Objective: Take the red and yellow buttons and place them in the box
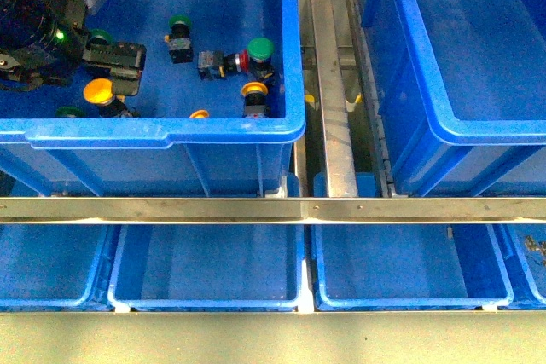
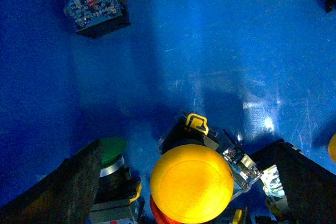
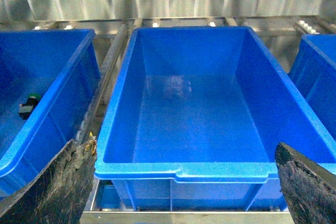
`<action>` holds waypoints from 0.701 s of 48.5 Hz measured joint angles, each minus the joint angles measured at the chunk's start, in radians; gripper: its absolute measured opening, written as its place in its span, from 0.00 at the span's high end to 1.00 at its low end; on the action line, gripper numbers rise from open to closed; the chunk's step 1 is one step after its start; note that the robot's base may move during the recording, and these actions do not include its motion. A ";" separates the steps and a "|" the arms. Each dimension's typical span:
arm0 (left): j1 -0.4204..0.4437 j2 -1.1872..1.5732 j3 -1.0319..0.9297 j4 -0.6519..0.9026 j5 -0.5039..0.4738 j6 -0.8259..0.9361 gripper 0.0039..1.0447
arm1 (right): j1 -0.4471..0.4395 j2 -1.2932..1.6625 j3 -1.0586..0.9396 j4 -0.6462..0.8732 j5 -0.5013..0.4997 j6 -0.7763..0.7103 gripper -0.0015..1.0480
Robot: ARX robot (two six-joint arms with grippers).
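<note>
Yellow mushroom-cap push-button (image 1: 100,91): far left on the floor of the left blue crate (image 1: 171,132). In the left wrist view its glossy round yellow cap (image 2: 191,183) faces the camera, on a black-and-clear switch body, with a red edge showing just beneath.
Second yellow-capped button (image 1: 253,89): upright on a black body, near the crate's front wall.
Third yellow cap (image 1: 199,113): half hidden behind the front rim.
Red-capped button (image 1: 240,61): on its side, grey body pointing left.
Large deep blue plastic box (image 1: 495,135): upright, to the right of that crate. The right wrist view shows the box's thick rolled rim (image 3: 184,172) and smooth, glossy walls.
</note>
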 joint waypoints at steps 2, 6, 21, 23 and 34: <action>0.000 0.007 0.003 -0.002 0.004 0.000 0.07 | 0.000 0.000 0.000 0.000 0.000 0.000 0.06; 0.001 0.014 0.006 -0.006 0.009 0.000 0.07 | 0.000 0.000 0.000 0.000 0.000 0.000 0.06; 0.005 0.024 0.019 -0.014 0.026 -0.002 0.07 | 0.000 0.000 0.000 0.000 0.000 0.000 0.06; 0.006 0.026 0.022 -0.014 0.029 -0.002 0.10 | 0.000 0.000 0.000 0.000 0.000 0.000 0.06; 0.007 0.027 0.024 -0.016 0.038 -0.005 0.44 | 0.000 0.000 0.000 0.000 0.000 0.000 0.06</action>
